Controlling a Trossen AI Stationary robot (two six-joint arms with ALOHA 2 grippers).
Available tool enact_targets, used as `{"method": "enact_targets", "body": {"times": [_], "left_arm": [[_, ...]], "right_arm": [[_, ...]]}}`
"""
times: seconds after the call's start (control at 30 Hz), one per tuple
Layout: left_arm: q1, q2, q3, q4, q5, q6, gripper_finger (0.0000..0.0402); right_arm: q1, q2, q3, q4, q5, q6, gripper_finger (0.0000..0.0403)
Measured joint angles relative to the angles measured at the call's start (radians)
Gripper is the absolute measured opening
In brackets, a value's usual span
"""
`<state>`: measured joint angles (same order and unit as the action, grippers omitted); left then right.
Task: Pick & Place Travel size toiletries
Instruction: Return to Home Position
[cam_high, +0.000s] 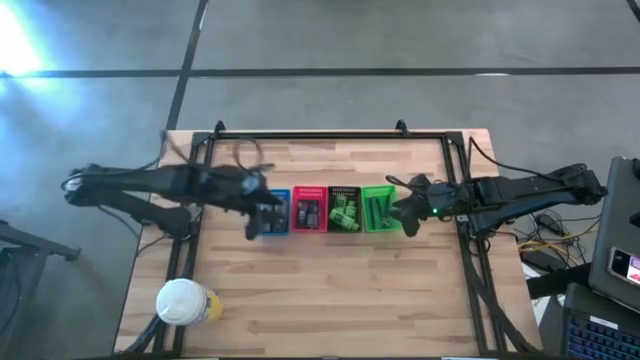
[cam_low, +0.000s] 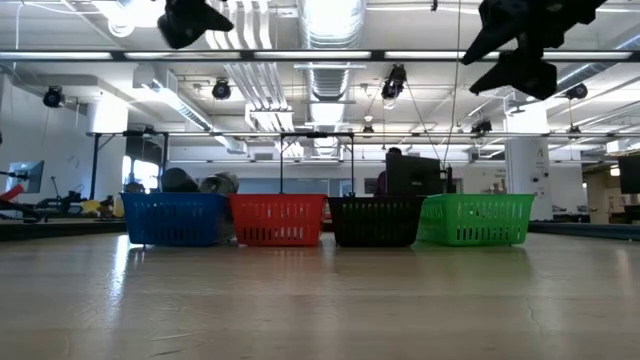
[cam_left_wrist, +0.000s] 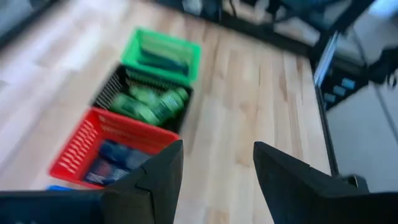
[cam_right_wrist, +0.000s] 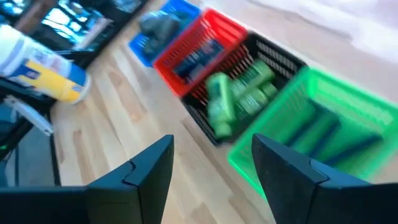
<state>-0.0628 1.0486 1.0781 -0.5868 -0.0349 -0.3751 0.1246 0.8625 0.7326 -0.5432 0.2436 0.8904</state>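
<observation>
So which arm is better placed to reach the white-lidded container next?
Left, probably. The container stands on the left arm's side; the left claw is nearer than the right claw.

Wood-plank table (cam_high: 330, 290). Mid-table, four baskets side by side in a row: blue (cam_low: 172, 220), red (cam_high: 309, 209), black (cam_high: 343, 209), green (cam_high: 378, 209). White-lidded container (cam_high: 185, 302) near the front left corner.

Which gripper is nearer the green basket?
Right. The right gripper hangs beside the green basket; the left gripper is above the blue basket, at the row's other end.
</observation>
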Motion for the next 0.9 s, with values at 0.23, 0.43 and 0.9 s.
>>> {"method": "enact_targets", "body": {"times": [0.23,0.43,0.9], "left_arm": [[0.079,-0.312,-0.293,0.217,0.0,0.015,0.02],[0.079,-0.514,-0.539,0.405,-0.039,0.011,0.02],[0.079,-0.846,-0.982,0.64,-0.149,-0.105,0.02]], "right_arm": [[-0.019,0.003,-0.001,0.028,0.075,-0.061,0.0201],[-0.018,0.004,-0.001,0.074,0.074,-0.108,0.0194],[-0.021,-0.035,-0.002,0.256,0.073,-0.258,0.0215]]}}
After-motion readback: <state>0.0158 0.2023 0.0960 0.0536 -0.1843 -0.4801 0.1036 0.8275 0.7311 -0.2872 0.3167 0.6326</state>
